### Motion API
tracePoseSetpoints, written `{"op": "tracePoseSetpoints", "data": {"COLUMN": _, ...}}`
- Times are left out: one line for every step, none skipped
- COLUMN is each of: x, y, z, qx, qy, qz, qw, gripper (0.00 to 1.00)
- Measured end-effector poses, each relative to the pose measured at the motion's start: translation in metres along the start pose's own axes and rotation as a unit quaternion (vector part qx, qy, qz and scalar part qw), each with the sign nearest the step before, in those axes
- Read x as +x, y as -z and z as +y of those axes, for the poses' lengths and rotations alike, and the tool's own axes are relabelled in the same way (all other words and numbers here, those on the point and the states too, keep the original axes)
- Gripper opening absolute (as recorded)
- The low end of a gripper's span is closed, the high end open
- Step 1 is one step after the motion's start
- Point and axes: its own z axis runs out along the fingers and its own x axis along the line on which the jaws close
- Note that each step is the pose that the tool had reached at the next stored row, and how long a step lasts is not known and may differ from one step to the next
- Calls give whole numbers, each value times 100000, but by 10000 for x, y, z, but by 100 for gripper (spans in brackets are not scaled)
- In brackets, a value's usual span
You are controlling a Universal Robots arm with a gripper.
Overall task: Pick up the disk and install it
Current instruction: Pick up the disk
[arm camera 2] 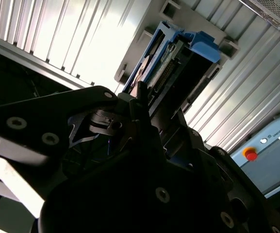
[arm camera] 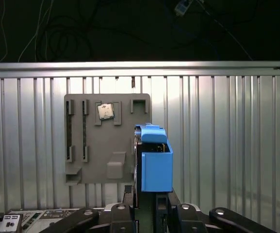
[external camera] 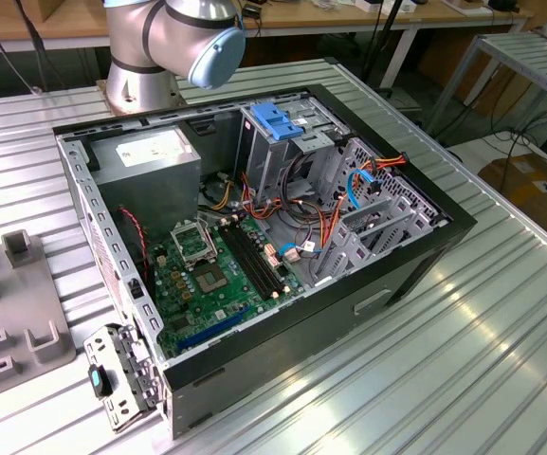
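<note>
The disk [arm camera: 154, 162] is held edge-on between the fingers of the gripper [arm camera: 153, 201], which are pressed against its two broad faces near one end; the rest of it, with its blue plastic frame, juts out ahead of the claw over the ribbed metal table [arm camera: 227, 145]. In the second wrist view the disk [arm camera 2: 178, 68] is seen slanting away from the gripper [arm camera 2: 152, 109], its connector edge exposed. It is judged to be stiff, fairly heavy for its size and sensitive to knocks. Its metal faces are likely smooth, so a grip across the flat sides is judged sound, and the connector row is best kept untouched. Just behind it lies the grey fixture plate [arm camera: 106, 145]; whether the disk is clear of the plate cannot be told. The wrist is pointed down at the table. In the exterior view the arm's base [external camera: 145, 85] stands beyond the open computer case [external camera: 425, 246], where a metal drive cage [external camera: 282, 152] is visible.
</note>
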Motion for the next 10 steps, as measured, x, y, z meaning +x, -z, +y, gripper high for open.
{"op": "tracePoseSetpoints", "data": {"x": 0, "y": 0, "z": -18, "qx": 1, "qy": 2, "qz": 0, "qw": 100000, "gripper": 35}}
{"op": "tracePoseSetpoints", "data": {"x": -1, "y": 0, "z": -35, "qx": -1, "qy": 0, "qz": -1, "qw": 100000, "gripper": 35}}
{"op": "tracePoseSetpoints", "data": {"x": -1, "y": -1, "z": -45, "qx": 1, "qy": 2, "qz": -1, "qw": 100000, "gripper": 35}}
{"op": "tracePoseSetpoints", "data": {"x": -1, "y": -1, "z": -57, "qx": 4, "qy": 0, "qz": -3, "qw": 100000, "gripper": 35}}
{"op": "tracePoseSetpoints", "data": {"x": -2, "y": -1, "z": -69, "qx": 1, "qy": 0, "qz": -1, "qw": 100000, "gripper": 35}}
{"op": "tracePoseSetpoints", "data": {"x": -2, "y": -1, "z": -80, "qx": -1, "qy": -2, "qz": -1, "qw": 100000, "gripper": 35}}
{"op": "tracePoseSetpoints", "data": {"x": -2, "y": -1, "z": -97, "qx": 2, "qy": 2, "qz": -2, "qw": 100000, "gripper": 35}}
{"op": "tracePoseSetpoints", "data": {"x": -2, "y": -1, "z": -113, "qx": 0, "qy": 2, "qz": 0, "qw": 100000, "gripper": 35}}
{"op": "tracePoseSetpoints", "data": {"x": -3, "y": -1, "z": -128, "qx": 3, "qy": -1, "qz": -1, "qw": 100000, "gripper": 35}}
{"op": "tracePoseSetpoints", "data": {"x": -3, "y": -1, "z": -142, "qx": 2, "qy": -1, "qz": -1, "qw": 100000, "gripper": 35}}
